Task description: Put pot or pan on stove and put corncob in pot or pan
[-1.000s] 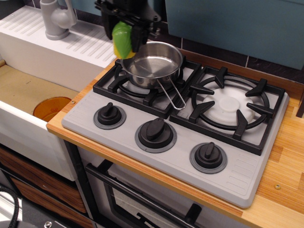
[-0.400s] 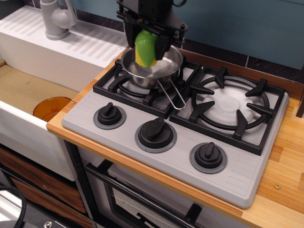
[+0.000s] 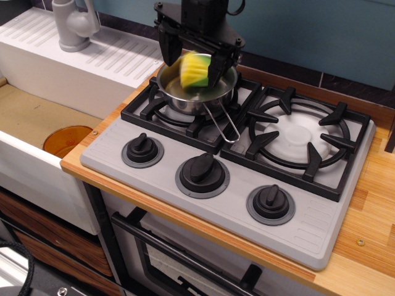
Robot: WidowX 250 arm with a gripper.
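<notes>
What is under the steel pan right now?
The pan sits on the left black grate of the stove. The burner disc beneath is hidden. The blurred corncob is over it.

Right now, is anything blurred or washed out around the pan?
In observation.image, the corncob is motion-smeared between the pincer fingers, so contact is unclear; the pan shows bright reflections inside; stove and knobs look sharp.

High front-right view over stove (image 3: 203, 148).
</notes>
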